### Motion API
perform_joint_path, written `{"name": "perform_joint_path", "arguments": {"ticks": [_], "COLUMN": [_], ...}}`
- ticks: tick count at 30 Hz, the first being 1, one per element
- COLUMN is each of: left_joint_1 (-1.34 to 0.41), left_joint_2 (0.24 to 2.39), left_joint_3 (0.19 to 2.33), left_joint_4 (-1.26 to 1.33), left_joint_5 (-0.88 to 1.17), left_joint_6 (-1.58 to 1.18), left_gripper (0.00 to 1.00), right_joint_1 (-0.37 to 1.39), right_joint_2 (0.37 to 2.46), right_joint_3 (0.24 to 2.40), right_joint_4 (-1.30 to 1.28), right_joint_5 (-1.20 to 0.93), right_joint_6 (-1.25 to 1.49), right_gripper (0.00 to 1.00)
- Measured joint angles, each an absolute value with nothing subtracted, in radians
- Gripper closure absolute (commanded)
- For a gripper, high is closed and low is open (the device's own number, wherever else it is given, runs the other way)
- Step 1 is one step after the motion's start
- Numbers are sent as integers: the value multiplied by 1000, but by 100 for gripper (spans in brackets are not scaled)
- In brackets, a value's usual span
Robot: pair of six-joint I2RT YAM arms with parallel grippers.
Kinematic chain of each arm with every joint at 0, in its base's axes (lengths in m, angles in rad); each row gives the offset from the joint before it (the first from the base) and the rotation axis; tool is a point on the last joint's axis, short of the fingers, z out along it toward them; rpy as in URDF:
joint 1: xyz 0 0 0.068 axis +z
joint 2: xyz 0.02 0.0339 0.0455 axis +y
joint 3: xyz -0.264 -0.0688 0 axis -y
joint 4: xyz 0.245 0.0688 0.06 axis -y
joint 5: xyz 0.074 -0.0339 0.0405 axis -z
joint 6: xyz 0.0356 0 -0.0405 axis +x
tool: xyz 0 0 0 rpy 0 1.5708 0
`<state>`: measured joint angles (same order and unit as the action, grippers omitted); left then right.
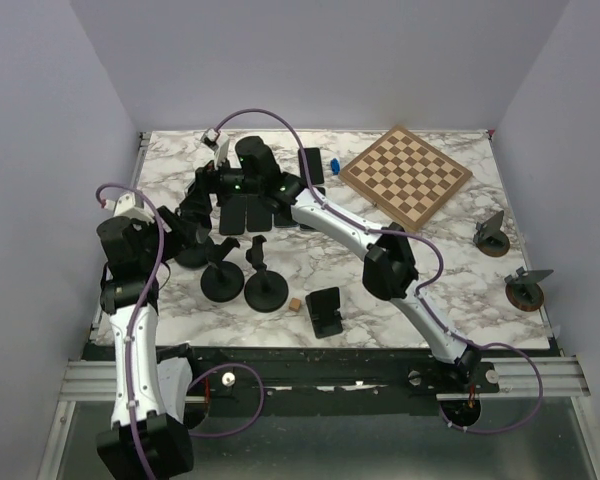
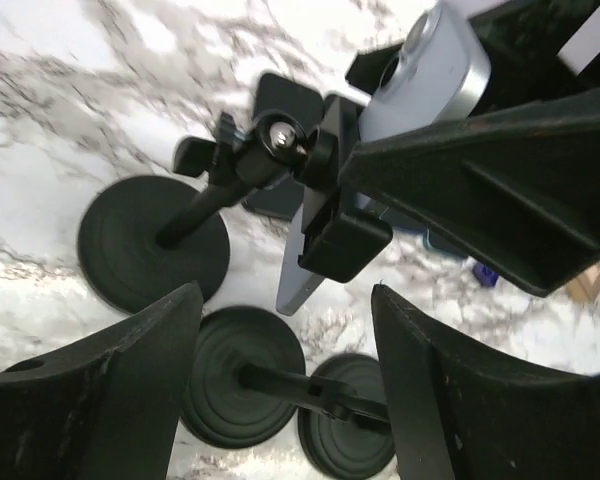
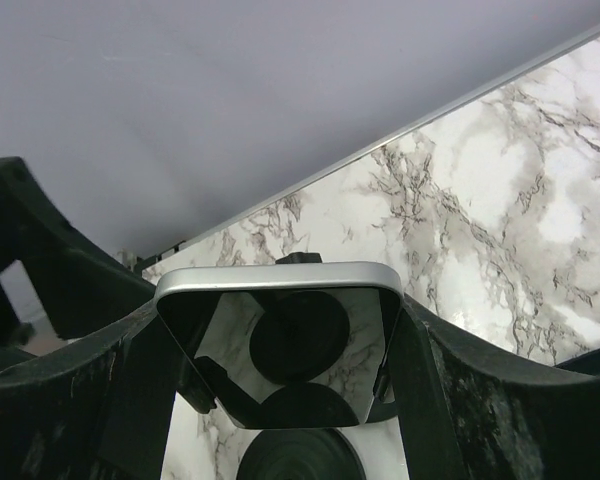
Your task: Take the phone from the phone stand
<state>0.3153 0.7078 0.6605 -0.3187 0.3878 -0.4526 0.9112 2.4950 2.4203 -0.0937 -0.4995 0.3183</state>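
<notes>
A silver phone with a dark, mirror-like screen stands clamped in a black phone stand, which has a round base and a tilted pole. My right gripper is shut on the phone, a finger pressed to each side edge. From the left wrist view, the right gripper's black fingers reach in from the right onto the phone, just past the clamp. My left gripper is open beside the stand, with nothing between its fingers. From above, both grippers meet at the table's back left.
Two more round-base stands stand in front of the grippers. Dark phones lie flat near them. A folding stand and a small wooden cube sit near the front. A chessboard lies at the back right.
</notes>
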Motion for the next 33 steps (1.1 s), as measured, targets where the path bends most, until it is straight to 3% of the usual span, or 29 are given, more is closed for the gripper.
{"name": "perform_joint_path", "arguments": {"ticks": [5, 8, 13, 20, 26, 31, 33], "left_joint_1": [248, 237, 225, 194, 192, 192, 192], "left_joint_2": [831, 841, 860, 915, 906, 899, 899], "left_joint_3": [719, 746, 752, 772, 771, 762, 762], "left_joint_4": [-347, -343, -315, -293, -270, -259, -256], "left_joint_5": [405, 403, 403, 406, 410, 415, 416], "left_joint_6": [-394, -364, -344, -336, -327, -319, -317], "left_gripper": [30, 42, 44, 55, 72, 100, 100], "right_joint_1": [905, 905, 905, 905, 904, 904, 904], "right_joint_2": [2495, 2495, 2495, 2495, 2495, 2495, 2495], "right_joint_3": [2420, 2420, 2420, 2420, 2420, 2420, 2420], "right_joint_4": [-93, -92, -92, -91, -90, -88, -87], "right_joint_5": [-505, -512, -521, -525, -525, -524, -524], "right_joint_6": [345, 355, 371, 382, 393, 396, 398], "right_gripper": [99, 99, 99, 99, 99, 99, 99]}}
